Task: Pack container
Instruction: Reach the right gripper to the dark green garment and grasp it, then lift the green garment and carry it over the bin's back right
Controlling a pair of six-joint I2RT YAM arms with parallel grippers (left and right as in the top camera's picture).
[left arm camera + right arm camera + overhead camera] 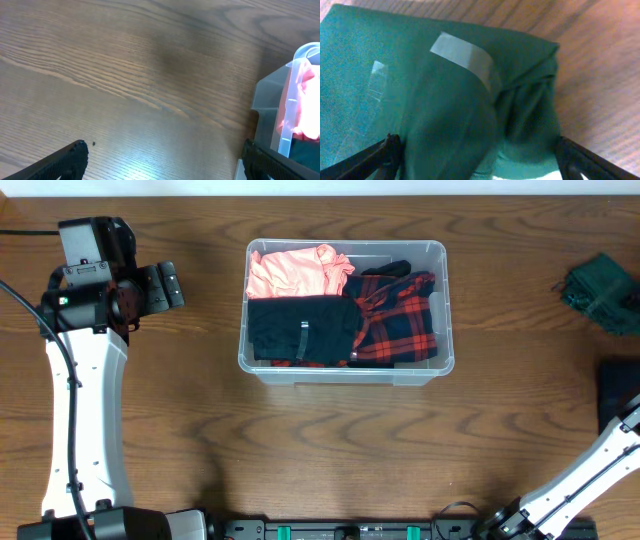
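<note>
Clear plastic forms the container (345,373), which sits just above the middle of the overhead frame on the wooden table (330,450). Three garments lie inside it: a salmon-pink garment (295,272) in its upper left part, a black garment (300,328) below that, and a red-and-black plaid garment (395,320) filling the right side. A dark green garment (603,292) lies on the table at the right edge of the frame, well apart from the container.

At the upper left of the overhead frame, the left gripper (168,285) points toward the container with bare wood between them. In the left wrist view its fingers stand wide apart at the lower corners and hold nothing; the container's rim (292,100) and the pink cloth show at the right edge.

In the right wrist view the right gripper (477,150) has its fingers spread wide at the lower left and lower right, with the green garment filling the frame between and beyond them. Whether the fingers touch the cloth I cannot tell. A pale translucent strip (462,52) lies on the green fabric near the top of that frame.
</note>
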